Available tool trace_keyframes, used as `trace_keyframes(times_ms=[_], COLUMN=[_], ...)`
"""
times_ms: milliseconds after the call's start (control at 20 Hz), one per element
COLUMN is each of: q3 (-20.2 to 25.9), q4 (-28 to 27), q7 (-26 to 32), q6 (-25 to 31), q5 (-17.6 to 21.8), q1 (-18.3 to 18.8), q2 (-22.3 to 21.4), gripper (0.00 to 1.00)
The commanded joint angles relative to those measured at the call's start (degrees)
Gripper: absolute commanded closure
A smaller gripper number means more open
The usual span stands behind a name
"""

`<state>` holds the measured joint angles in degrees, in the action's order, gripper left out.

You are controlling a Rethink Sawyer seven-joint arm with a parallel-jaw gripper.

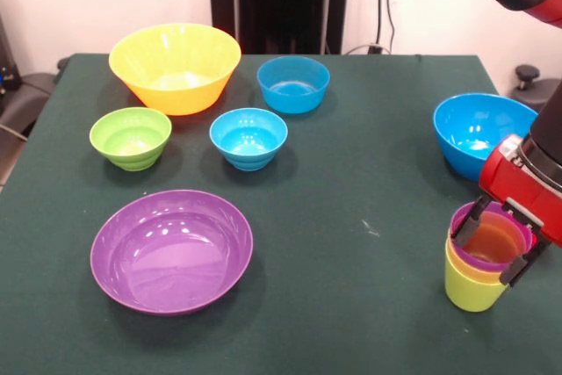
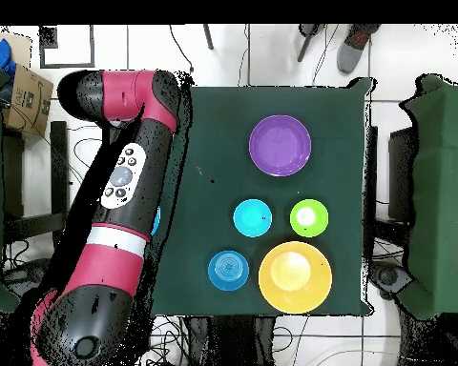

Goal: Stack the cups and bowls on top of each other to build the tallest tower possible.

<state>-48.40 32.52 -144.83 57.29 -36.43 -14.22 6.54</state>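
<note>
Gripper, jaws spread astride rim of purple cup atop nested tower; large blue bowl just behind.

The arm is glossy red with black joints, a white band and a grey oval button panel. The gripper has a red housing and black fingers.

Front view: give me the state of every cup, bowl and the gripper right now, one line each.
tower: nested cups, upright, lime green lowest, yellow, purple, reddish inside.
gripper: open, fingers straddling the tower's rim.
large blue bowl: upright, empty, behind the tower.
yellow-orange bowl: upright, empty.
purple bowl: upright, empty.
small green bowl: upright, empty.
two small blue bowls: upright, empty, apart.
</note>
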Motion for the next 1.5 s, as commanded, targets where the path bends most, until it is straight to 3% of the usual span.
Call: trace_keyframes(times_ms=[50, 750, 1500], q3=[8.6, 10.7, 14.3], q4=[2.1, 2.5, 9.4], q7=[-6.4, -5.6, -3.1], q6=[0.7, 4.2, 1.1], q5=[-0.6, -1.7, 0.8], q1=[0.1, -0.7, -1.3], q2=[0.4, -2.6, -6.0], gripper=[0.00, 0.00, 0.00])
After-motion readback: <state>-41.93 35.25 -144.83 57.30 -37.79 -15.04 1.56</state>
